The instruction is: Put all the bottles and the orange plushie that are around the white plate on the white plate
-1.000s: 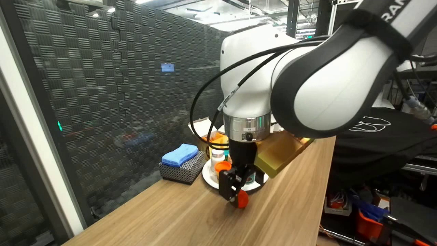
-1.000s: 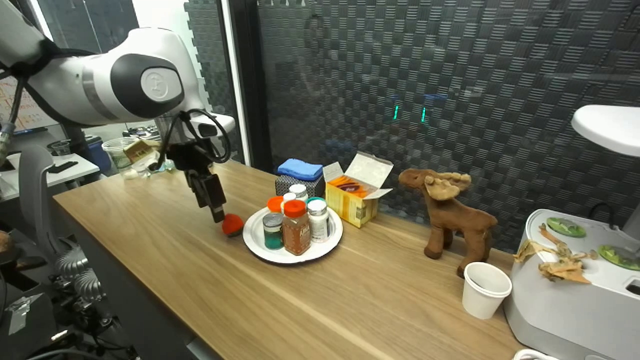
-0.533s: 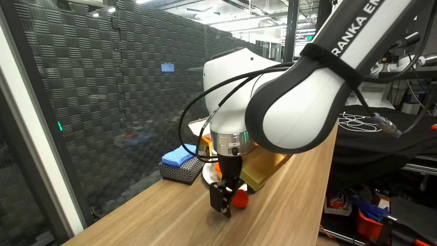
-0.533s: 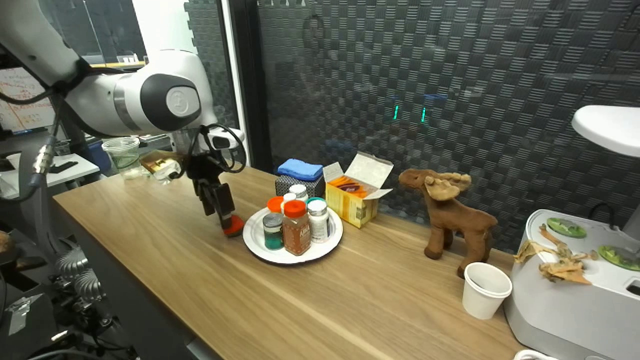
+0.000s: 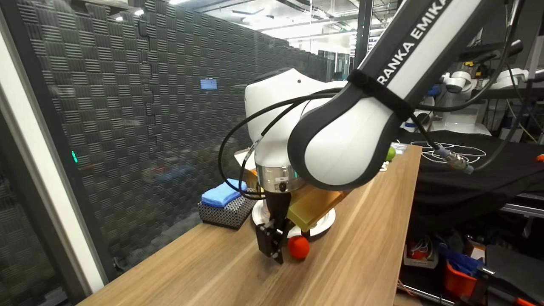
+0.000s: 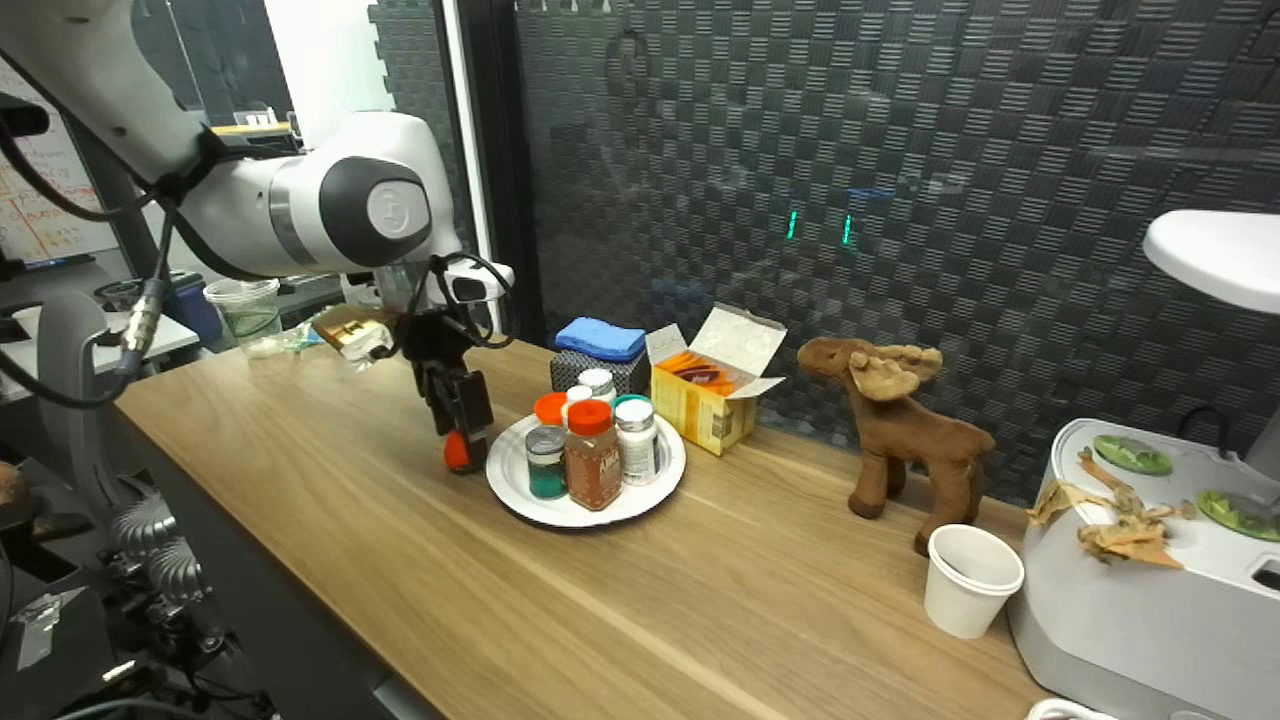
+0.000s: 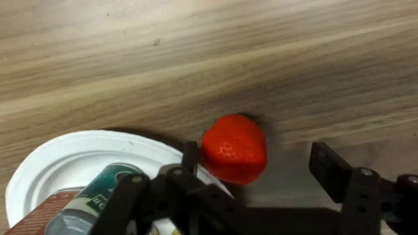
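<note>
The white plate (image 6: 520,505) lies on the wooden table with several bottles on it: a red-capped brown jar (image 6: 592,462), a green jar (image 6: 547,465) and a white bottle (image 6: 637,445) among them. An orange rounded thing (image 6: 550,408) shows partly behind them; I cannot tell whether it is the orange plushie. A small red round thing (image 7: 235,148) lies on the table beside the plate's rim (image 7: 98,137). My open gripper (image 7: 254,160) is around the red thing, one finger close to it over the rim, the other well apart. Both exterior views show the gripper (image 5: 292,245) (image 6: 468,455) low there.
Behind the plate stand an open yellow box (image 6: 700,410) and a woven box with a blue cloth (image 6: 600,338). A brown plush moose (image 6: 915,440), white cups (image 6: 970,585) and a grey appliance (image 6: 1120,600) stand farther along. A gold box-shaped part (image 5: 314,208) moves with my wrist.
The gripper has moved down and toward the plate, so that its fingers stand on either side of the red thing. The red thing and the plate stay about where they were.
</note>
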`<move>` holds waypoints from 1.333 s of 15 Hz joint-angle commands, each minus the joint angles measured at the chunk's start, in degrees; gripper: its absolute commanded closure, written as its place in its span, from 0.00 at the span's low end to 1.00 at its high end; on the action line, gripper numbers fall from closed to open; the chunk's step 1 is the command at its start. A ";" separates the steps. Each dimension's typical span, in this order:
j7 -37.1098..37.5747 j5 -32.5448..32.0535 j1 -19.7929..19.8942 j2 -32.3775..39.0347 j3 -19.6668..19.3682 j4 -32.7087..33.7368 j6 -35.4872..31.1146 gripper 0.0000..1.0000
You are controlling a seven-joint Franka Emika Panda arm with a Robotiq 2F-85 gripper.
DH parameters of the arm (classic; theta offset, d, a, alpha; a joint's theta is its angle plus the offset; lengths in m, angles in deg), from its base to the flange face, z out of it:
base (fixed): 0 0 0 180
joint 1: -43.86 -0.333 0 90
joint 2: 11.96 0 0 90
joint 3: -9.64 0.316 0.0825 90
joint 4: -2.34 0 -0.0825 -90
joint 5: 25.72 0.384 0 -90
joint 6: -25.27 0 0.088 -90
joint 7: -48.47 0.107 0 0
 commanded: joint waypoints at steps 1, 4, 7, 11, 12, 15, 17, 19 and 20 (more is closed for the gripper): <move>0.33 -0.31 -1.58 0.40 -1.62 2.02 1.61 0.42; 1.32 -0.48 -2.15 -1.00 -2.05 0.48 1.99 0.65; 3.09 -1.12 -2.86 -3.17 -2.59 -1.36 1.85 0.77; 6.37 -3.81 -3.76 -6.95 -3.17 -2.53 1.29 0.77; 7.52 -4.86 -3.77 -7.70 -3.26 -2.40 1.28 0.77; 10.68 -8.15 -2.92 -7.76 -3.56 -0.60 2.08 0.77; 11.07 -8.74 -2.04 -6.40 -3.57 0.63 2.51 0.77; 10.69 -8.39 -1.49 -4.98 -3.61 1.47 2.94 0.77; 10.55 -8.33 -1.35 -4.36 -3.67 1.80 3.02 0.77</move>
